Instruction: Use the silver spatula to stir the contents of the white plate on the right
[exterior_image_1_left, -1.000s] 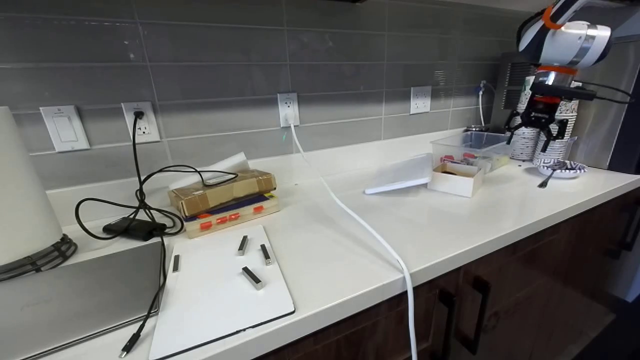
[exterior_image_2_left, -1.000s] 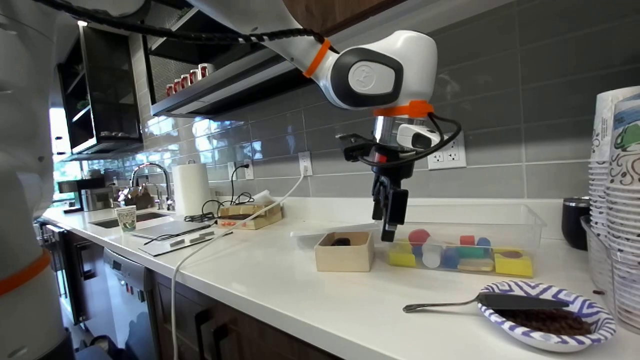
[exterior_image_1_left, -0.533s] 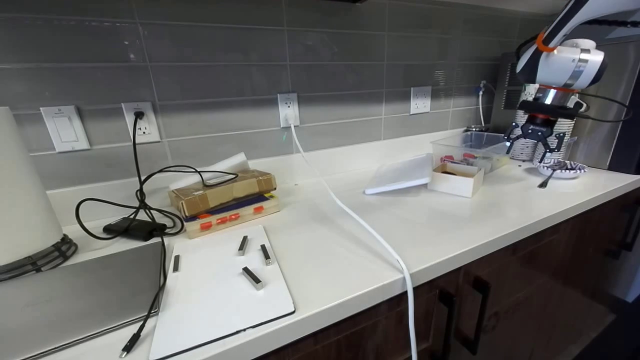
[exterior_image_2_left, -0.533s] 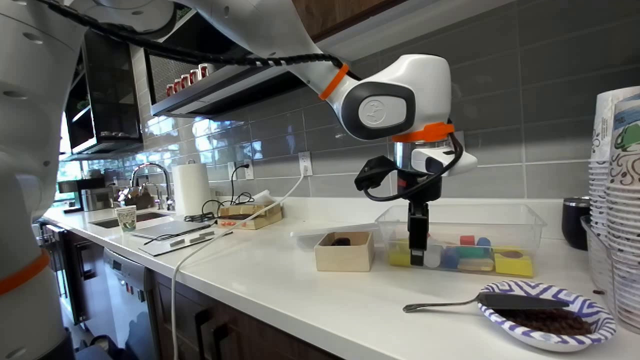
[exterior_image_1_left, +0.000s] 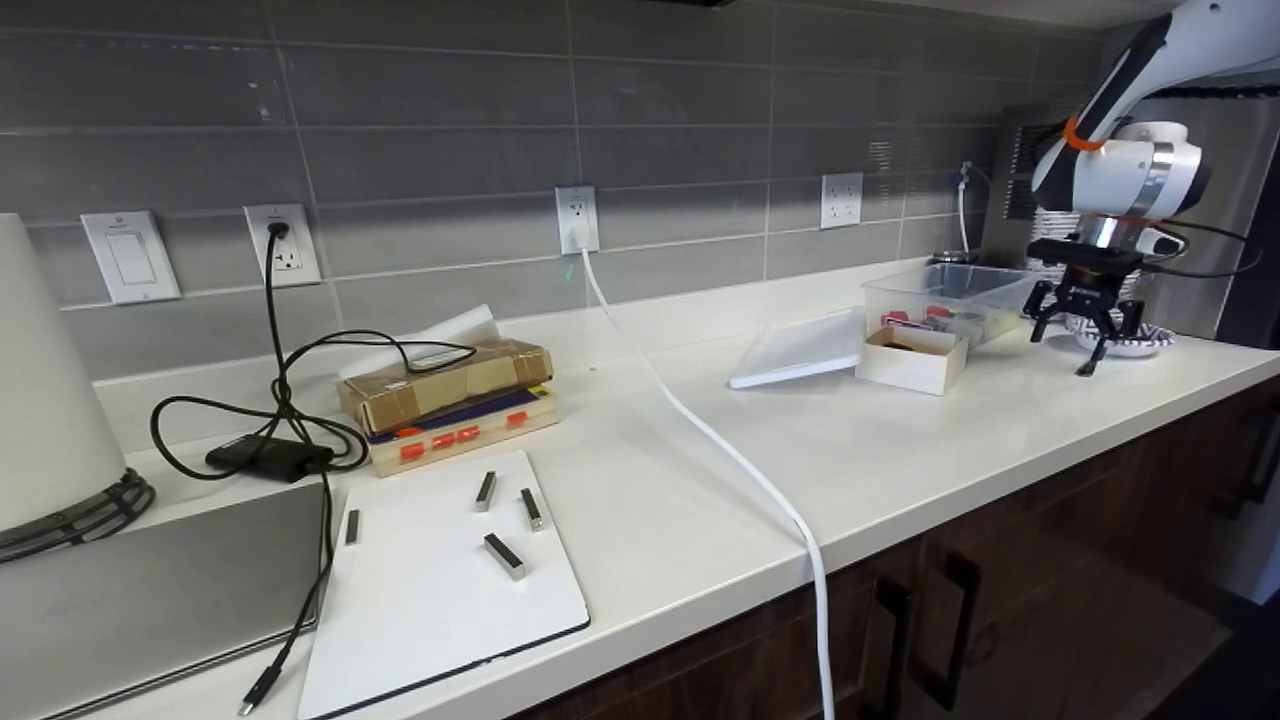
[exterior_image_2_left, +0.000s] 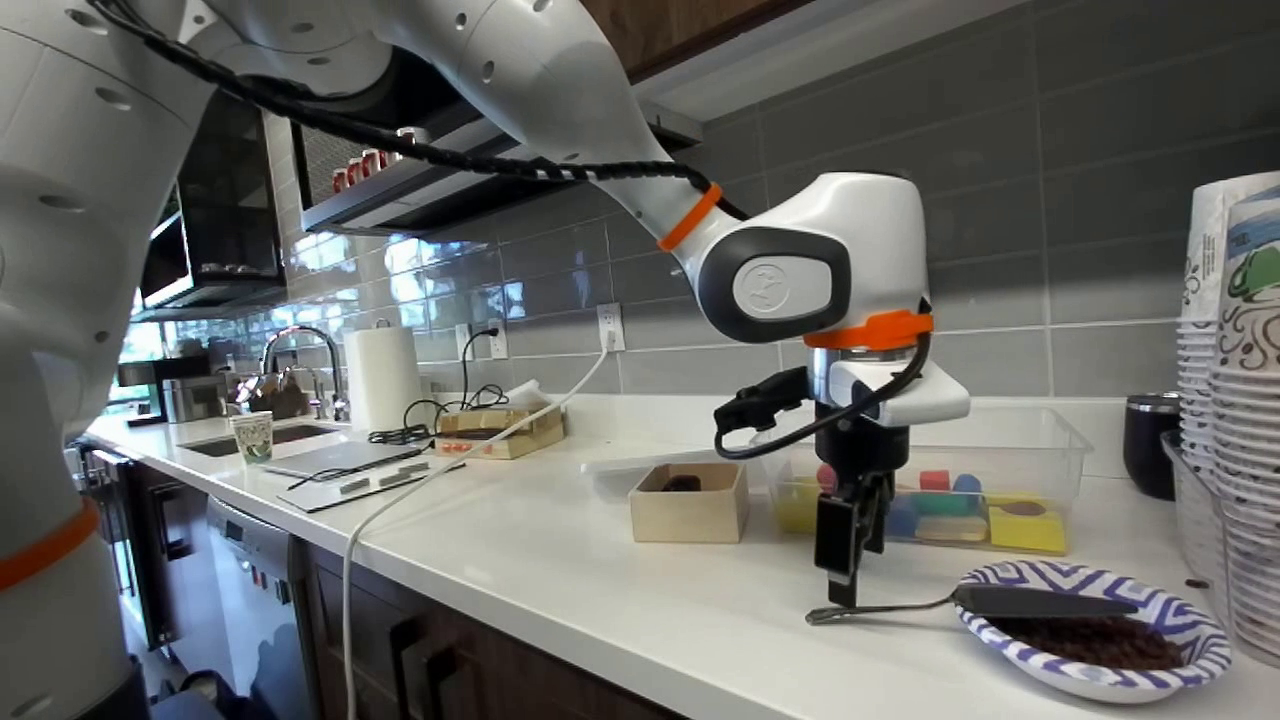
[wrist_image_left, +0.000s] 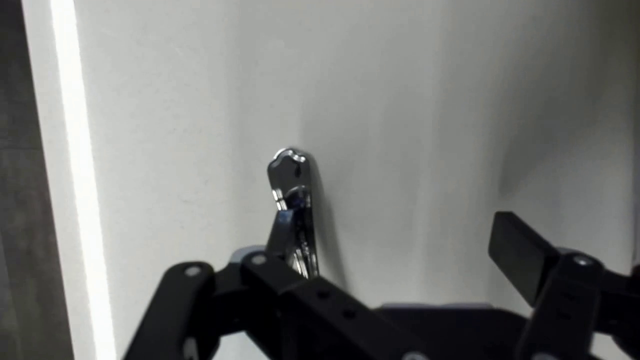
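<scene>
The silver spatula (exterior_image_2_left: 1045, 602) rests with its dark blade across the white plate and its thin handle on the counter. The white plate (exterior_image_2_left: 1095, 685) is a shallow round dish with a blue-purple zigzag pattern, holding small dark brown pieces. It also shows in an exterior view (exterior_image_1_left: 1132, 349), partly behind the gripper. My gripper (exterior_image_2_left: 857, 575) is open and empty, pointing down low over the handle end. In the wrist view, the gripper (wrist_image_left: 395, 215) has its left finger overlapping the spatula handle (wrist_image_left: 289, 172); the handle is not between the fingers. Contact cannot be told.
A clear bin (exterior_image_2_left: 1040, 470) of coloured blocks and an open wooden box (exterior_image_2_left: 688, 518) stand behind and beside the gripper. Stacked paper cups (exterior_image_2_left: 1240, 450) stand beyond the plate. The counter's front edge (wrist_image_left: 82, 200) runs near the handle. A white cable (exterior_image_1_left: 700, 430) crosses the counter.
My gripper has moved down from above the counter to the spatula's handle end, and slightly toward the plate in an exterior view. The fingers stay open. Spatula and plate have not moved.
</scene>
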